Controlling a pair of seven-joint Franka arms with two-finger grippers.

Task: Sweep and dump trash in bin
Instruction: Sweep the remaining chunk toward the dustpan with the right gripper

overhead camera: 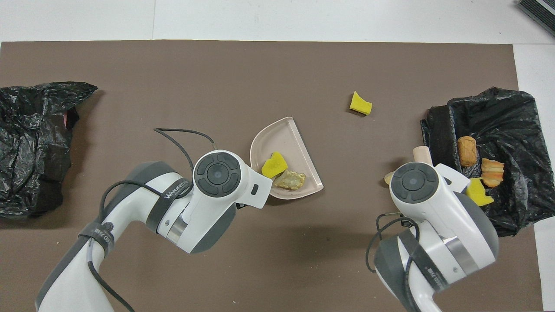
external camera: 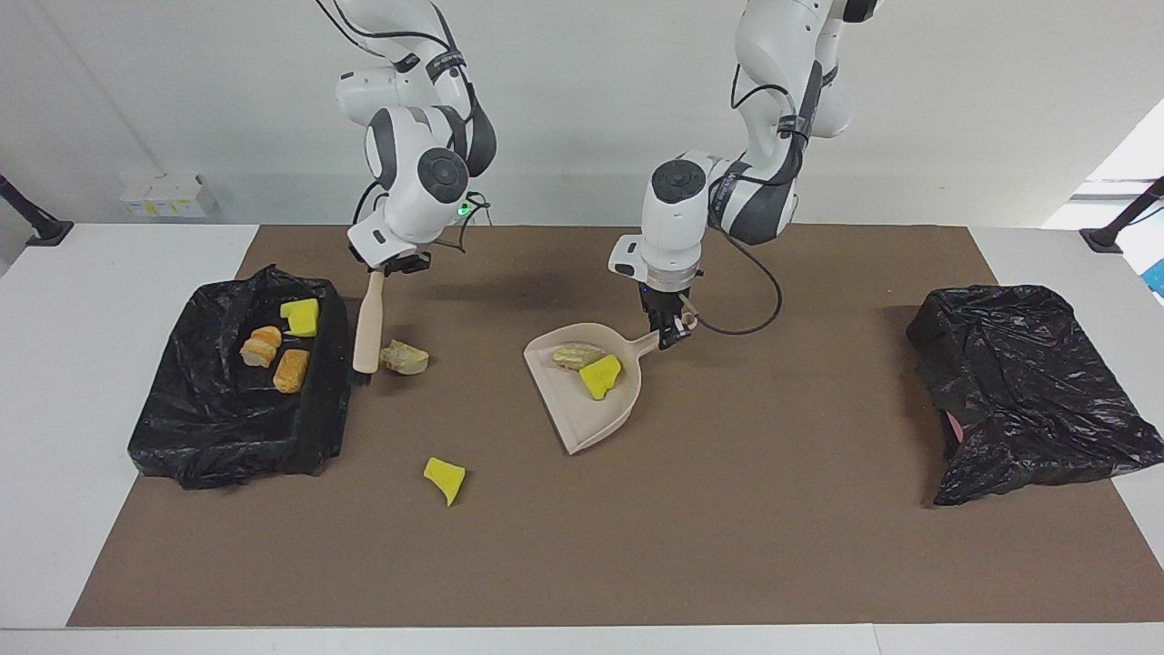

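1. The right gripper (external camera: 393, 269) had its fingers clamped on the top of the brush (external camera: 368, 323) handle, with the brush hanging bristles-down between the bin (external camera: 195, 428) wall and a beige stone-like lump (external camera: 404, 357). That placement looked chosen so a stroke toward the dustpan would push the lump away from the bin and across the mat (external camera: 746, 546).
2. The left gripper (external camera: 671, 335) had its fingers clamped on the dustpan (external camera: 591, 414) handle, the pan resting on the mat near the middle of the desk (external camera: 55, 437), its open lip turned mostly sideways, toward the lined bin.
3. Two pieces already lay in the pan: a beige lump (external camera: 578, 355) and a yellow sponge chunk (external camera: 601, 375), touching each other near the handle end.
4. Three pieces sat in the lined bin at the right arm's end: a yellow chunk (external camera: 301, 316) and two orange-brown rolls (external camera: 262, 346) (external camera: 292, 369).
5. One yellow chunk (external camera: 445, 478) lay loose on the mat, farther from the robots than the pan.
6. A second black bag (external camera: 1018, 391) sat at the left arm's end, unused.
7. Lettering ran along a band on the left arm (overhead camera: 175, 190), but I could not read it with confidence.
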